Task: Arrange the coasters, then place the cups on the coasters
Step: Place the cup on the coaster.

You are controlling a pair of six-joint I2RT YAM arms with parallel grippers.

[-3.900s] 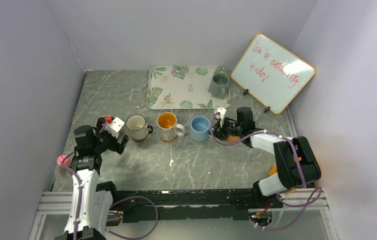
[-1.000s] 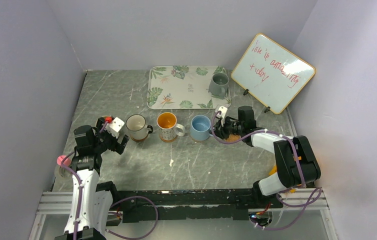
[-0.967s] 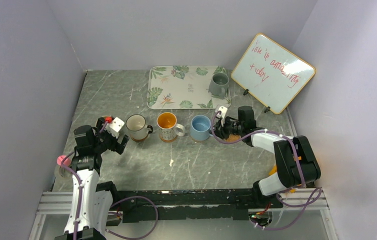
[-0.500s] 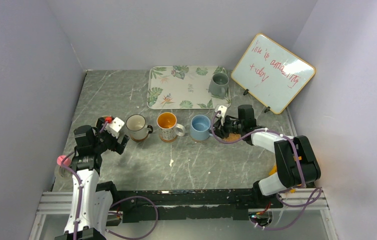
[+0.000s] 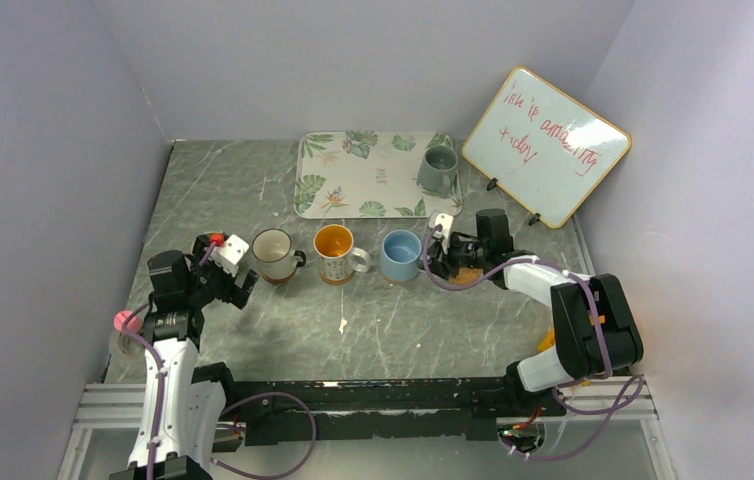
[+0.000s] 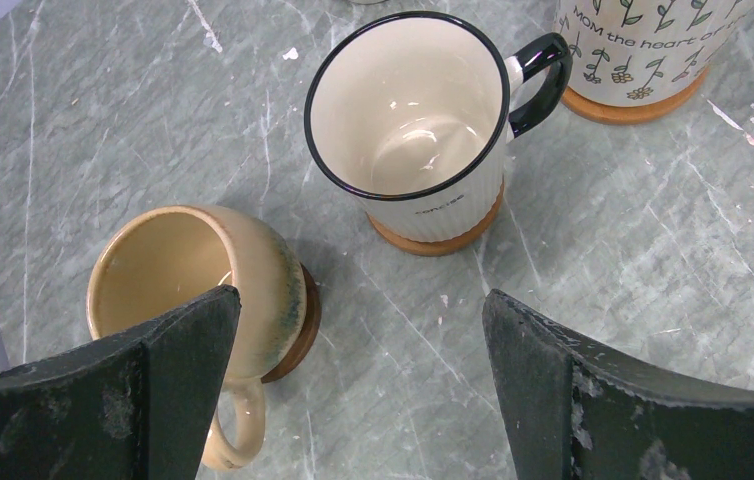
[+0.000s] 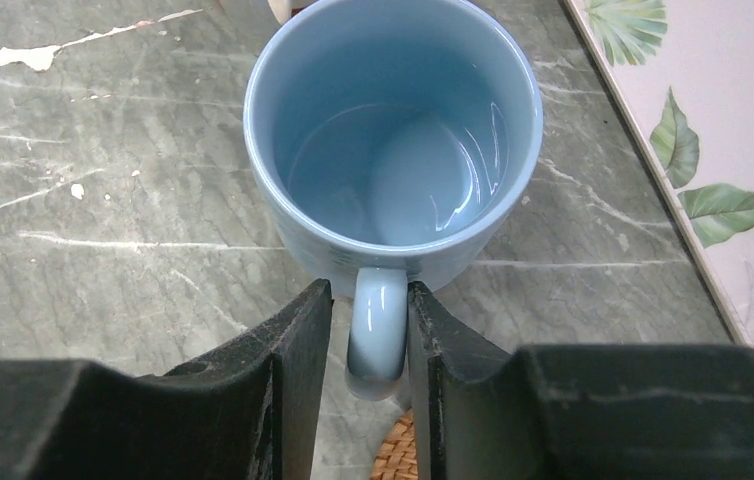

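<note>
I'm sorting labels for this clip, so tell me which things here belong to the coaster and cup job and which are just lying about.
Job: light blue mug; white mug; patterned mug; tan mug; grey-green mug; tan mug's coaster; white mug's coaster; patterned mug's coaster; woven coaster.
Lying about: leaf-print tray; whiteboard.

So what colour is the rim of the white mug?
Black, a thin line round the lip of the white mug; the left wrist view shows it best.
</note>
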